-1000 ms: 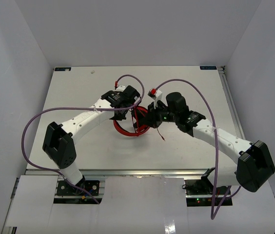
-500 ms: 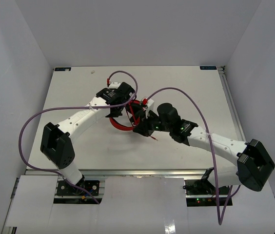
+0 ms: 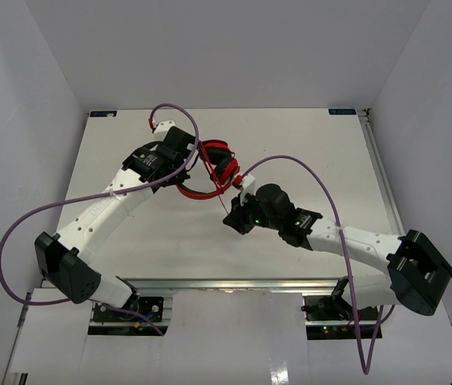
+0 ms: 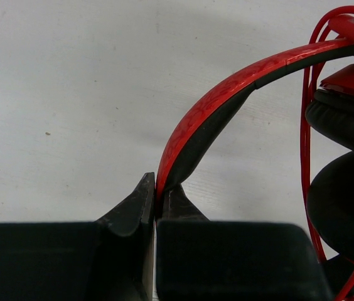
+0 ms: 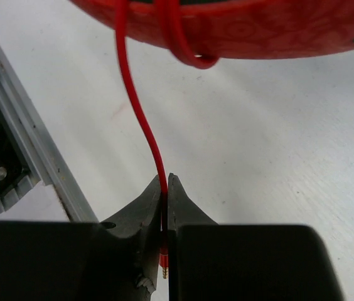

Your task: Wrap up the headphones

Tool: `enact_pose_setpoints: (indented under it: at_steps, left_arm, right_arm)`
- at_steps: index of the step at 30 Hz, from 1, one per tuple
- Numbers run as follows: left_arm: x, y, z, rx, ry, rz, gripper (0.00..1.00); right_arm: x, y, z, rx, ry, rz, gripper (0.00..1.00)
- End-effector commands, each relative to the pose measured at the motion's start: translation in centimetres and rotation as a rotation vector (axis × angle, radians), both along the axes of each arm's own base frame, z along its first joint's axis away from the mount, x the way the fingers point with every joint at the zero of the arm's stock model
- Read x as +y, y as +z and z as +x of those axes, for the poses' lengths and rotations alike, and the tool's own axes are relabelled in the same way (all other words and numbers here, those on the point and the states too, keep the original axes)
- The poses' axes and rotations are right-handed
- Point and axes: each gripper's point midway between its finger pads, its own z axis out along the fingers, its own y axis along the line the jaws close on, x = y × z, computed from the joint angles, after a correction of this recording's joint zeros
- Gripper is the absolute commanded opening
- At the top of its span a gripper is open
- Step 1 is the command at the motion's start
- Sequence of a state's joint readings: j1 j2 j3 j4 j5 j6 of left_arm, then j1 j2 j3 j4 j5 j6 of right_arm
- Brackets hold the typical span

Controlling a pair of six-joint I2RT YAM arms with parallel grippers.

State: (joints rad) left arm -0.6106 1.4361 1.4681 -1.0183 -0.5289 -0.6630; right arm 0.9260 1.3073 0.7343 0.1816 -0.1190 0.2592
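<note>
The red headphones (image 3: 218,164) are held over the middle of the table, earcups toward the back. My left gripper (image 3: 187,178) is shut on the thin red-and-black headband (image 4: 227,94); its tips (image 4: 157,194) pinch the band's lower end. The black-padded earcups (image 4: 346,188) sit to the right of the band, with loops of thin red cord (image 4: 305,157) across them. My right gripper (image 3: 231,216) is below and to the right of the headphones. It is shut (image 5: 166,188) on the cord (image 5: 136,106) just above its plug (image 5: 163,266). The cord rises to a loop around the headband (image 5: 258,31).
An aluminium rail (image 5: 26,144) runs along the table's near edge, close to my right gripper. Purple robot cables (image 3: 298,160) arch above both arms. White walls enclose the table (image 3: 306,136) on three sides.
The left arm has carried the headphones back and to the left. The right gripper has swung toward the near side with the cord end, drawing the cord down from the headband.
</note>
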Motion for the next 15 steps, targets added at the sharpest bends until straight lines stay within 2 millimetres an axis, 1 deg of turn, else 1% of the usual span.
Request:
enact_pose_setpoints:
  at_steps: [1, 5, 6, 9, 12, 15]
  left_arm:
    - [-0.3, 2.5, 0.3, -0.088, 0.016, -0.104, 0.00]
    - [-0.9, 3.1, -0.1, -0.095, -0.016, -0.175, 0.00]
    - [-1.4, 3.5, -0.4, -0.098, -0.041, -0.213, 0.00]
    - [-2.3, 3.9, -0.9, -0.109, -0.080, -0.288, 0.00]
    - [-3.6, 5.0, -1.9, -0.130, -0.130, -0.402, 0.00]
    - [-4.8, 4.9, -2.7, -0.111, -0.169, -0.480, 0.00]
  right_arm:
    - [-0.8, 0.9, 1.5, -0.077, -0.096, 0.027, 0.08]
    - [-1.4, 0.4, 2.0, -0.097, -0.140, 0.030, 0.08]
    - [-1.5, 0.5, 2.1, -0.108, -0.149, 0.041, 0.08]
    - [-1.3, 1.7, 2.5, -0.143, -0.164, 0.102, 0.08]
    - [-1.3, 2.9, 2.5, -0.175, -0.171, 0.169, 0.08]
    - [-1.2, 4.5, 2.7, -0.208, -0.185, 0.226, 0.08]
